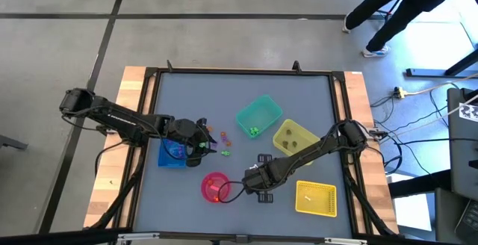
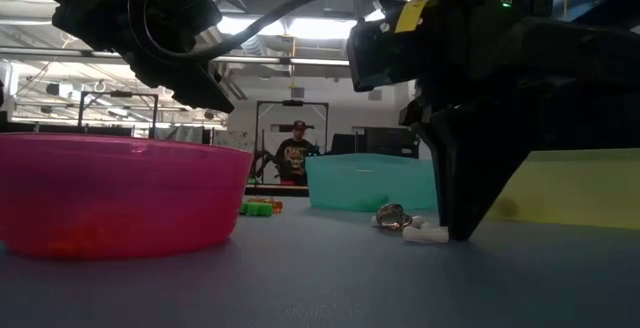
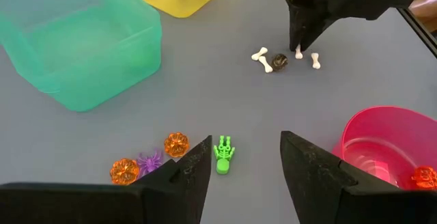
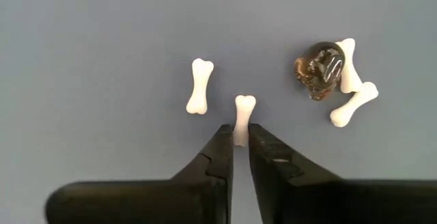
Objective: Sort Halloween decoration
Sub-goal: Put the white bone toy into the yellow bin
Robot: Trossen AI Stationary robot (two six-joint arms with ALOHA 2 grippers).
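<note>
The right tool [image 4: 240,141] stands tip-down on the grey surface [image 1: 194,99] between the pink bowl [image 1: 216,187] and the yellow bin [image 1: 293,137], its two fingers drawn in close and pinching the lower end of a small white bone [image 4: 243,115]. A second white bone [image 4: 200,86] lies just beside it, apart from it. On the other side sits a dark grey skull-like trinket [image 4: 319,69] with two more white bones [image 4: 353,104] beside it. The left tool [image 3: 246,162] hovers low near the blue bin [image 1: 173,154], its fingers spread, with a green skeleton figure [image 3: 223,153] lying on the surface between them, held by neither. Next to that figure are two orange pumpkins [image 3: 176,144] and a purple spider [image 3: 148,162], close together. An orange piece [image 3: 423,177] rests inside the pink bowl, and a green trinket [image 1: 254,131] lies in the teal bin [image 1: 259,116]. A flat yellow basket [image 1: 316,198] sits near the right arm. In the low view, a person [image 2: 294,158] stands in the room beyond.
</note>
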